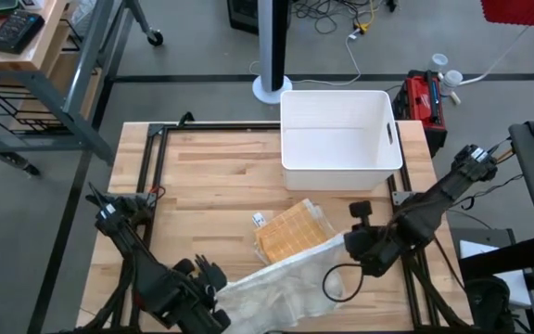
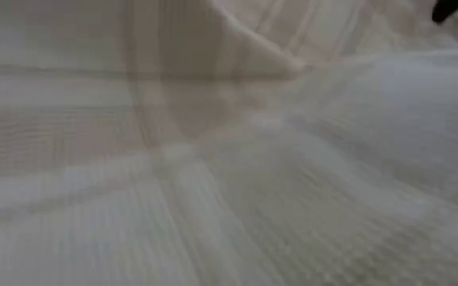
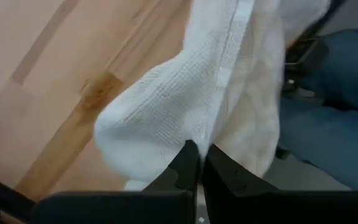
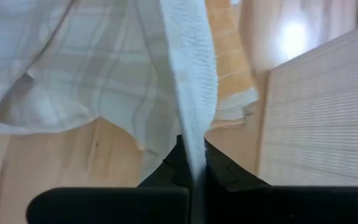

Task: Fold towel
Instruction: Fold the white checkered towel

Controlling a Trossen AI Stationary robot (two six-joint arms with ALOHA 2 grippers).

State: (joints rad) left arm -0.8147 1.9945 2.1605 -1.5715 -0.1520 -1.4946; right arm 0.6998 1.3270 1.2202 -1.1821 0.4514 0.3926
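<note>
A white waffle-weave towel (image 1: 281,278) stretches across the table's near side between my two grippers. It fills the low view as pale checked cloth (image 2: 229,159). My left gripper (image 1: 213,289) is shut on the towel's left end, and its fingers show closed in the left wrist view (image 3: 197,163). My right gripper (image 1: 349,243) is shut on the towel's right end (image 4: 191,155). An orange checked folded cloth (image 1: 290,230) lies flat on the table just beyond the towel, partly under it. My left gripper pinches a bunched part of the towel's left end (image 3: 188,130) between its two fingers, beside a hemmed edge (image 3: 229,68). The fingers point steeply down. How many layers they hold, I cannot tell. The cloth's top edge runs nearly straight toward the other gripper. My right gripper pinches the towel's ribbed edge (image 4: 194,121) between its two fingers, the edge running straight out from between them. The fingers slant down from the table's right. The cloth falls away from them in loose folds (image 4: 73,74) above the table.
A white plastic bin (image 1: 341,169) stands at the table's far side, right of centre. A small white tag (image 1: 259,220) lies beside the orange cloth. A black cable loop (image 1: 334,280) hangs over the towel near my right gripper. Bare wood lies at the far left (image 1: 202,176).
</note>
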